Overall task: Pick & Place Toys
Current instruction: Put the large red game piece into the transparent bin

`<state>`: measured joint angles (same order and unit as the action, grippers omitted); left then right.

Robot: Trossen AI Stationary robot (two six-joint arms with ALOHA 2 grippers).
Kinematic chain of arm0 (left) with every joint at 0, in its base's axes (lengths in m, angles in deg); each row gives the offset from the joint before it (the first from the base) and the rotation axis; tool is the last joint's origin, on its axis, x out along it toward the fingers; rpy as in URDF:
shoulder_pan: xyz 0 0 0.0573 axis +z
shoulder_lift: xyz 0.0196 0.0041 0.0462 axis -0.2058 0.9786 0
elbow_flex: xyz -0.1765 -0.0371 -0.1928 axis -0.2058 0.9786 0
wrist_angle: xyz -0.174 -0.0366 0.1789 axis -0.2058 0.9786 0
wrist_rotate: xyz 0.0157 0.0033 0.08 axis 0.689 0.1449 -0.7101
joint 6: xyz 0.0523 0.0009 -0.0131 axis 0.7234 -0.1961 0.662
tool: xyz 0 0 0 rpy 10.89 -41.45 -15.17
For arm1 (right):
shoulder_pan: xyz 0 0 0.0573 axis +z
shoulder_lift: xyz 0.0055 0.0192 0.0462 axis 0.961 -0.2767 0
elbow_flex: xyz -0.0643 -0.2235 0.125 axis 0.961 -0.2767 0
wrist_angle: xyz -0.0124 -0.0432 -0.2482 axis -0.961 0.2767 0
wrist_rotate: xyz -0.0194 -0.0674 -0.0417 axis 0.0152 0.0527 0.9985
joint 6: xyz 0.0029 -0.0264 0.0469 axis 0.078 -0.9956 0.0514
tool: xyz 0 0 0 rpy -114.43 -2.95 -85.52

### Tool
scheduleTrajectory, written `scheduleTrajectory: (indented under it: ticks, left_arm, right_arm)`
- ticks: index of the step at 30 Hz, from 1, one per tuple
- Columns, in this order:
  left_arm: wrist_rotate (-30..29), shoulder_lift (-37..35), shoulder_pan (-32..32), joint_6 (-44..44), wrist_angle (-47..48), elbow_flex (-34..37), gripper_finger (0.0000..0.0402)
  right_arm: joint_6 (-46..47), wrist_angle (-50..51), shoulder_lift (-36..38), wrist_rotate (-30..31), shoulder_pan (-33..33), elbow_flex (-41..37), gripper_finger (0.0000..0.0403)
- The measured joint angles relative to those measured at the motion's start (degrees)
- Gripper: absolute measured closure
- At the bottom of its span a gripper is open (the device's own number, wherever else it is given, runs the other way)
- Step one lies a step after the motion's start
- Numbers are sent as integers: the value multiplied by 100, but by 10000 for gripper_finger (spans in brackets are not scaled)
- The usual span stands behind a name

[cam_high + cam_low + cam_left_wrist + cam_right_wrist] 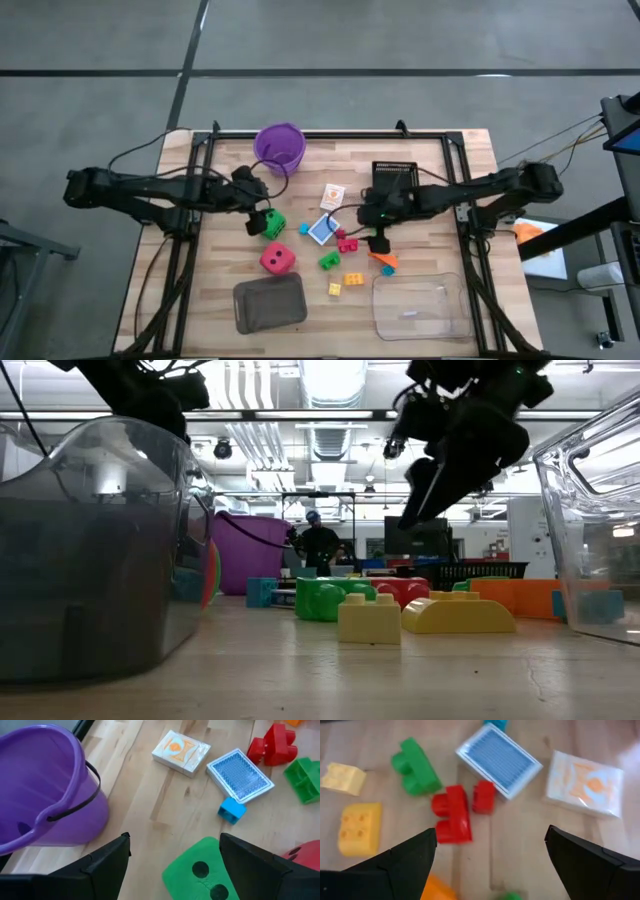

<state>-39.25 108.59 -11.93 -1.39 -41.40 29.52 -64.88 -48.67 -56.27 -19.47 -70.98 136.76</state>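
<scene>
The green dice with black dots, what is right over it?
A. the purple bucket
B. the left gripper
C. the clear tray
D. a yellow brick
B: the left gripper is open, with a finger on each side of the green dice.

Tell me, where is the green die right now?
In the high view the green die sits left of centre, under the left pincer, just below the purple bucket.
</scene>
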Motion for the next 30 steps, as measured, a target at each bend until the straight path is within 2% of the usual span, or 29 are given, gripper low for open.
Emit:
scheduleTrajectory:
  ticks: [9, 26, 30]
  left_arm:
    - [-40, 111, 0, -76, -40, 63, 99]
    - [-234, 106, 0, -118, -712, 564, 99]
    - [-263, 106, 0, -121, -847, 564, 99]
  right_arm:
    - [-118, 524, -915, -29, 230, 706, 33]
    - [-40, 499, -1782, -25, 234, 859, 33]
    - [-26, 491, -1980, -25, 234, 1004, 48]
